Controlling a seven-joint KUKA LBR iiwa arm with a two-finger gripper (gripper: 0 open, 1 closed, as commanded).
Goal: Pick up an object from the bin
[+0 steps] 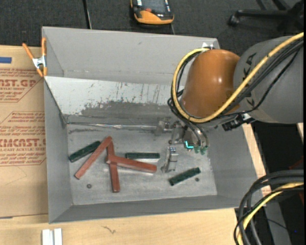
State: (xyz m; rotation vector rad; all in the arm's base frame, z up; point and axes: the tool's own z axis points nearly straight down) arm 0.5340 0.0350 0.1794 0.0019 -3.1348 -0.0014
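Camera view | hand (171, 160) low between red bar (135, 165) and green bar (184, 176) | opening: cannot tell

The gripper (171, 161) hangs low in the bin (117, 75), seemingly just beside a dark green bar (184, 176).

We log one grey metal bin (56, 188). On its floor: three reddish-brown bars (132, 164) crossed toward eight o'clock; dark green bars (184, 176) at nine, centre and four.

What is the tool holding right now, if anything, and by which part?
Nothing visible in it. The tool is down near the bin floor, between the end of a red-brown stick and a dark green stick.
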